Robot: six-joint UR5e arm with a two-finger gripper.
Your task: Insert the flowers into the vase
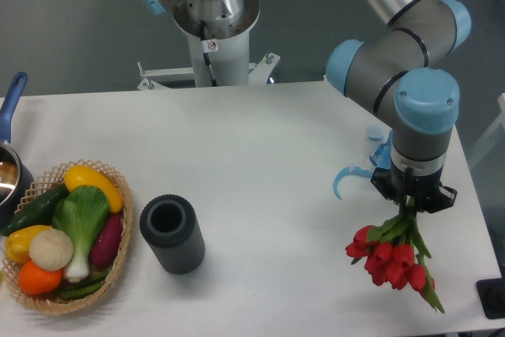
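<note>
The flowers [392,256] are a bunch of red tulips with green stems and leaves, hanging heads-down at the right of the table. My gripper [411,203] is shut on their stems just above the blooms and holds them over the table. The vase [172,234], a dark grey ribbed cylinder with its round mouth open upward, stands left of centre, far to the left of the gripper and flowers.
A wicker basket [118,262] of vegetables sits left of the vase. A curly light-blue ribbon scrap [351,174] lies just left of the gripper. A blue-handled pan [9,170] is at the left edge. A black object [492,297] sits at the right front corner.
</note>
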